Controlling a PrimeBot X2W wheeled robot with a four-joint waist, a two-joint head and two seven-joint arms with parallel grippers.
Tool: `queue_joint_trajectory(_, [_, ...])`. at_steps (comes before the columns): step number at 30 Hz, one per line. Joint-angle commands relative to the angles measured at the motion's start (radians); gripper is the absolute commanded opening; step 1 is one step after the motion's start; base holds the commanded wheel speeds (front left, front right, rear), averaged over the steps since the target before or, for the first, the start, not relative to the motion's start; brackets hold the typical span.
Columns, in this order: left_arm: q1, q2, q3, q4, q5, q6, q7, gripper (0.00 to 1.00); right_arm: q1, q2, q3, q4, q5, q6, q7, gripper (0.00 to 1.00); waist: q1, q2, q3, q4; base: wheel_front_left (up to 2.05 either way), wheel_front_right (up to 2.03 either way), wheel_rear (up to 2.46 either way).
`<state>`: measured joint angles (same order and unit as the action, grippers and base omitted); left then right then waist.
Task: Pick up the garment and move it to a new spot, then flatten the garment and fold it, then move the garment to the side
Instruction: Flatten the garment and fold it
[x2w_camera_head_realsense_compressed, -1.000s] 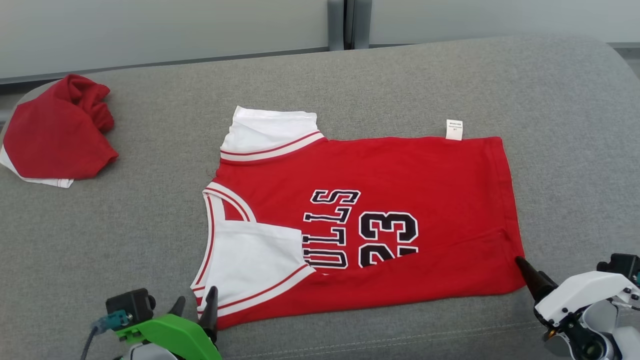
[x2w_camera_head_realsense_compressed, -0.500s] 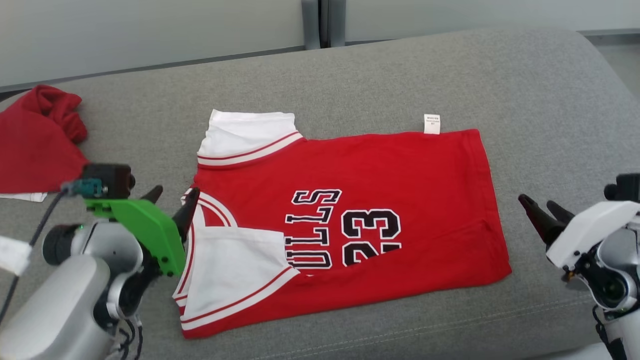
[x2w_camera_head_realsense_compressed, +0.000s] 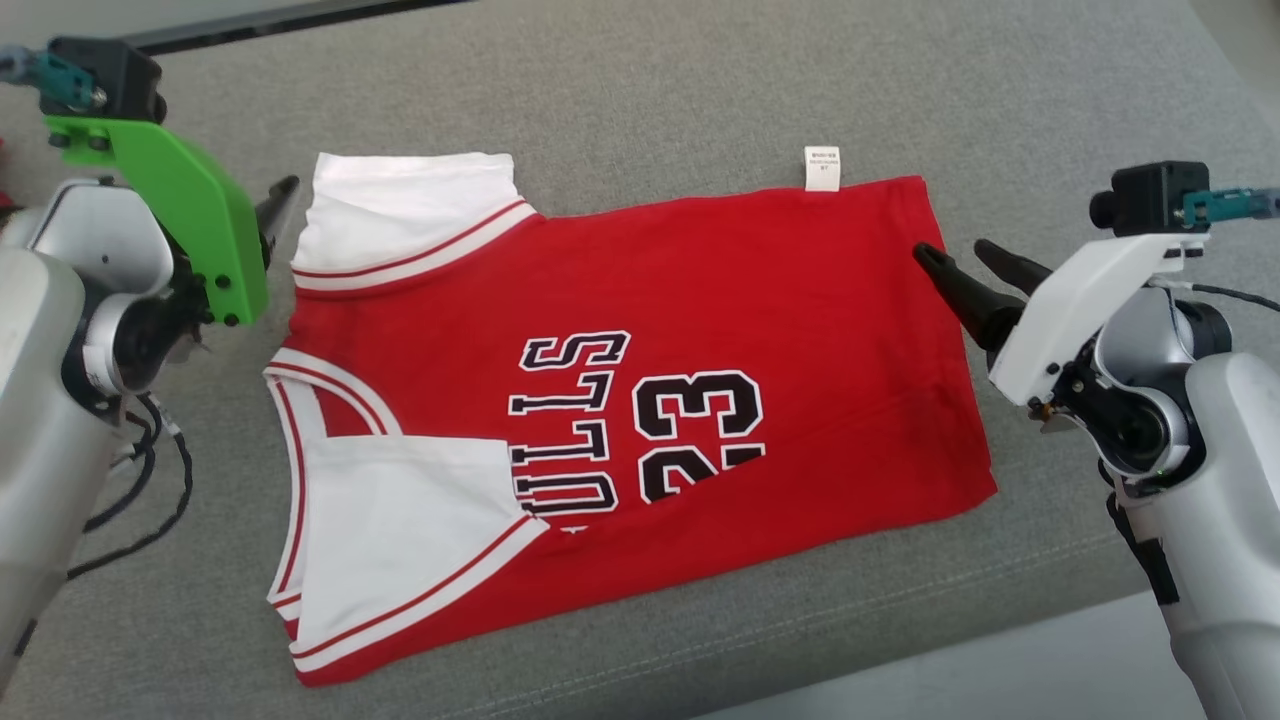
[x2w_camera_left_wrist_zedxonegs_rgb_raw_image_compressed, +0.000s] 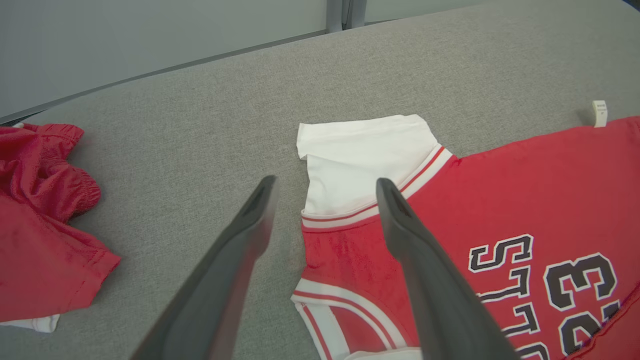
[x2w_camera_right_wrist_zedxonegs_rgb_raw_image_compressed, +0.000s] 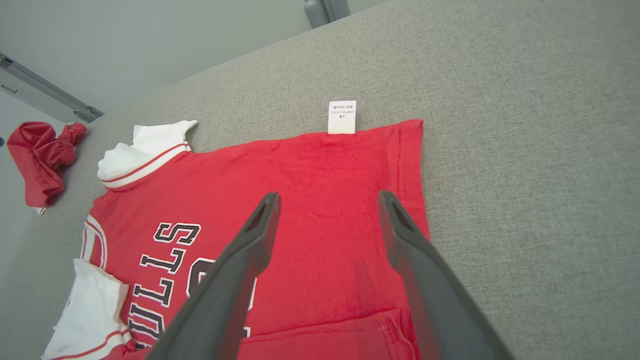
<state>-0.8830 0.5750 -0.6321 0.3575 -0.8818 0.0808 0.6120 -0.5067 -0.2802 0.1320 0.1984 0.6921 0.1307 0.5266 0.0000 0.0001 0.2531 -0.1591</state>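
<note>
The garment (x2w_camera_head_realsense_compressed: 700, 290) is a red "BULLS 23" jersey with white sleeves. It lies flat on the grey cushion (x2w_camera_head_realsense_compressed: 650, 90), collar to the left and hem to the right. The near sleeve (x2w_camera_head_realsense_compressed: 400, 530) is folded onto the front. My left gripper (x2w_camera_head_realsense_compressed: 280, 200) is open beside the far white sleeve (x2w_camera_head_realsense_compressed: 400, 215); in the left wrist view the left gripper (x2w_camera_left_wrist_zedxonegs_rgb_raw_image_compressed: 326, 182) hovers over that sleeve's (x2w_camera_left_wrist_zedxonegs_rgb_raw_image_compressed: 360, 155) edge. My right gripper (x2w_camera_head_realsense_compressed: 950, 250) is open at the far hem corner; in the right wrist view the right gripper (x2w_camera_right_wrist_zedxonegs_rgb_raw_image_compressed: 328, 196) points over the hem (x2w_camera_right_wrist_zedxonegs_rgb_raw_image_compressed: 410, 165). Neither holds anything.
A crumpled red garment (x2w_camera_left_wrist_zedxonegs_rgb_raw_image_compressed: 40, 240) lies on the cushion to the left, also seen as a red garment (x2w_camera_right_wrist_zedxonegs_rgb_raw_image_compressed: 42, 155) in the right wrist view. A white care label (x2w_camera_head_realsense_compressed: 822, 167) sticks out of the jersey's far edge. The cushion's front edge (x2w_camera_head_realsense_compressed: 1000, 620) runs at the lower right.
The head camera has tilted down. Both arms have moved away from me along the jersey: the left from the near sleeve to the far sleeve, the right from the near hem corner to the far one.
</note>
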Motion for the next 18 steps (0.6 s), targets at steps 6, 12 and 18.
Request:
queue_joint_trajectory(6, [-0.121, 0.003, 0.013, 0.088, 0.024, 0.007, 0.022, 1.00, -0.111, 0.006, 0.090, 0.017, 0.020, 0.000, -0.009, 1.00, 0.0000, -0.0001, 0.158, -0.100, 0.00, 0.00, 0.00])
queue_joint_trajectory(12, [-0.188, 0.033, 0.012, 0.150, 0.045, 0.000, 0.042, 1.00, -0.204, 0.001, 0.178, 0.043, 0.037, 0.000, -0.026, 1.00, 0.0000, -0.0001, 0.223, -0.146, 0.00, 0.00, 0.00])
queue_joint_trajectory(18, [-0.222, 0.045, 0.004, 0.187, 0.059, -0.013, 0.042, 1.00, -0.264, -0.013, 0.245, 0.071, 0.065, 0.000, -0.048, 1.00, 0.0000, -0.0001, 0.255, -0.175, 0.00, 0.00, 0.00])
